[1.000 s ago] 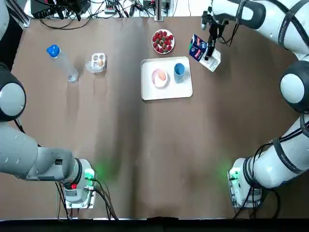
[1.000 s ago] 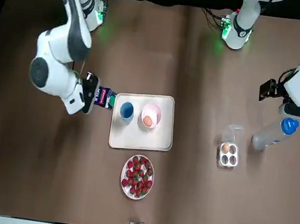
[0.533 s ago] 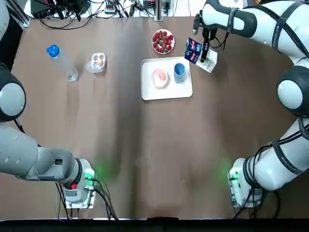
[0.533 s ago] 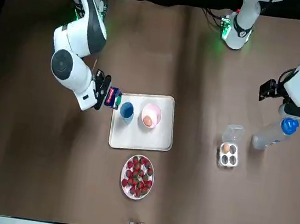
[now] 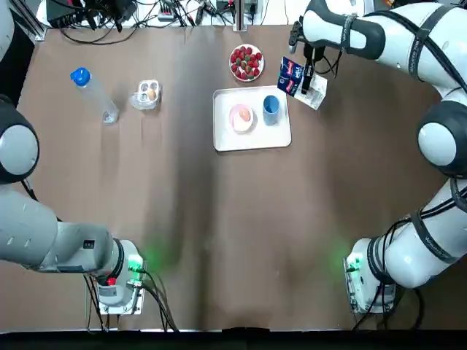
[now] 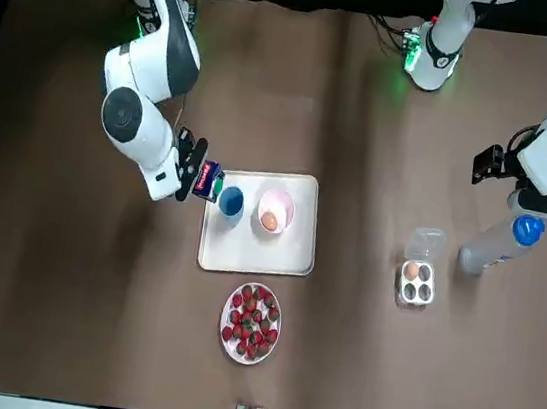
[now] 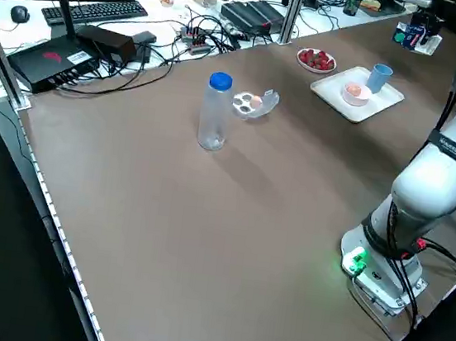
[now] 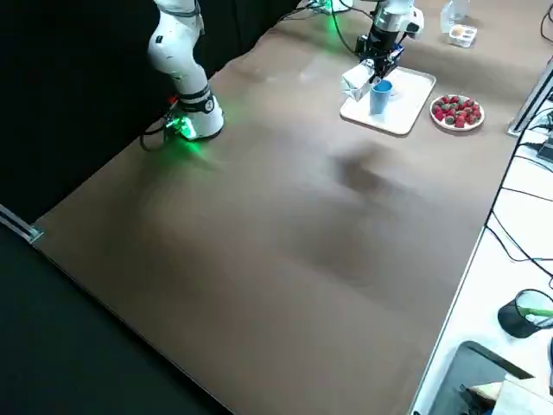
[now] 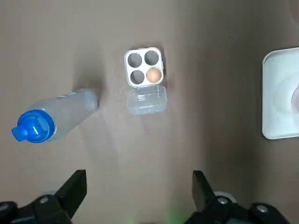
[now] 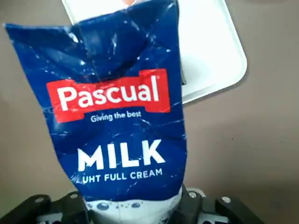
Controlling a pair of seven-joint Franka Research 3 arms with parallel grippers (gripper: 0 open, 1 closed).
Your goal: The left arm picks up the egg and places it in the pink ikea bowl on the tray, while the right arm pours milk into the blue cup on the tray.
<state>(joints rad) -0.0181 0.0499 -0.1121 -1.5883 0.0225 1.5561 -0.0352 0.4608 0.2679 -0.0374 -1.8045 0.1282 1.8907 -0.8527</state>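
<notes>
Shifted inward since a second ago, from out past the tray's right edge to just off its far right corner: right gripper (image 5: 306, 73), clamped on the base of the milk carton (image 5: 292, 75) and holding it off the table, tilted, top end toward the tray. Broad brown table (image 5: 219, 233), bare across the whole near half from the arm bases up to the tray, with a wide free lane also between the tray and the things on the left. White tray (image 5: 252, 143) right of centre in the far half, its near and left rims clear of everything. Upright water bottle (image 5: 95, 96) toward the far left corner. Left gripper (image 9: 138, 182) high over that left stretch, looking down on bottle and egg box, fingers spread wide and holding nothing. Plate of strawberries (image 5: 246, 62) close to the far edge, just beyond the tray's far rim and apart from it. Clear egg box (image 5: 148, 93) just right of the bottle, lid open, one egg in it. On the tray: pink bowl (image 5: 241, 118) near the middle, blue cup (image 5: 271, 106) just beside it toward the right rim. Egg (image 5: 245, 115) lying inside the pink bowl.
</notes>
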